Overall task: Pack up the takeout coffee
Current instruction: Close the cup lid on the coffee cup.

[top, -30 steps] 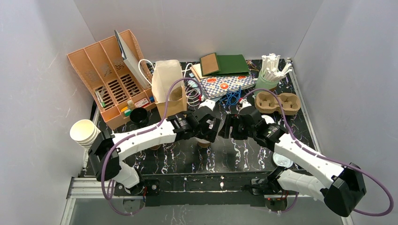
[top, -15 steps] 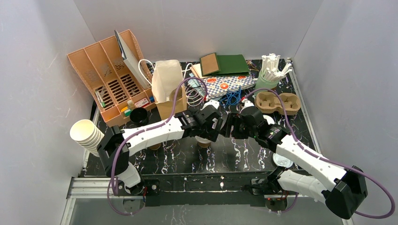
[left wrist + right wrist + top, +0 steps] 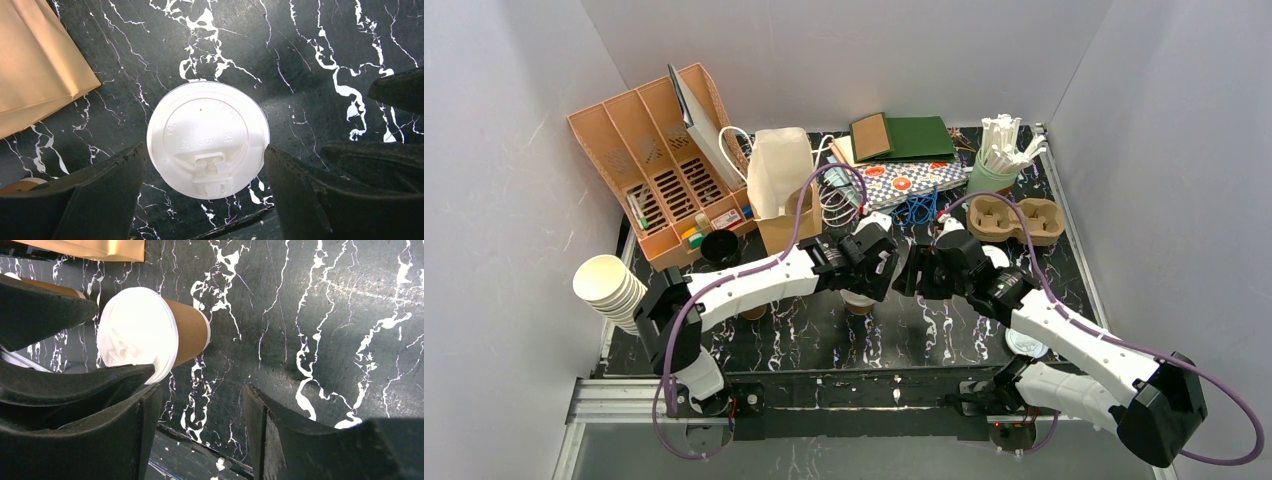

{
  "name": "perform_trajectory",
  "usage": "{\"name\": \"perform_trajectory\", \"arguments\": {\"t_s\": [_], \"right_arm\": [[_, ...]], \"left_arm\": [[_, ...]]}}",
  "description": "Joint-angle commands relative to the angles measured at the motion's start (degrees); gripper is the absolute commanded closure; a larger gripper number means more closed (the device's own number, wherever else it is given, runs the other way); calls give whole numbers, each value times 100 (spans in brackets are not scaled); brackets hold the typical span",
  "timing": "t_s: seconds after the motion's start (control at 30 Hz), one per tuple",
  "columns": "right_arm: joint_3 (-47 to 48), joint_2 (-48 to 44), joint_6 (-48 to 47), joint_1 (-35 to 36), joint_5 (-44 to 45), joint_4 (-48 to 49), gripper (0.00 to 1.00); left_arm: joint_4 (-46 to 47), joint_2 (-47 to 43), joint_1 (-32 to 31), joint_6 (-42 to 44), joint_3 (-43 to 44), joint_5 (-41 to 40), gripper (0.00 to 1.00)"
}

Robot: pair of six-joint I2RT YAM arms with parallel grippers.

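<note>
Takeout coffee cup (image 3: 208, 140): lidded, upright, mid-counter (image 3: 824, 340), just in front of the brown paper bag (image 3: 40, 65). Left gripper (image 3: 205, 150): jaws spread, one finger on each side of the lid, close to its rim; contact not discernible. Right gripper (image 3: 200, 400): jaws apart, empty, over bare marble beside the cup. Since a second ago: left elbow swung away from the stack of cream cups (image 3: 606, 285); cup unmoved. Both wrist views show the sip tab; right wrist and top views show the tan wall; top view nearly hides the cup, adds a loose lid (image 3: 1027, 342) near the front right edge.
</note>
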Motion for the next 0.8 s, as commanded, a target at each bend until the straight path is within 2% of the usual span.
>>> {"name": "perform_trajectory", "arguments": {"t_s": [0.0,0.13,0.27,0.77], "right_arm": [[-49,18,11,-28,-99,265,32],[-60,19,7,-21,-110,288,33],[-58,22,-8,-24,-118,284,33],[-77,236,-21,-25,-233,424,34]], "left_arm": [[-193,142,-21,-59,213,-164,13],[-213,227,-5,-66,235,-101,15],[-197,213,9,-85,239,-85,26],[-281,141,48,-127,-8,-239,33]]}}
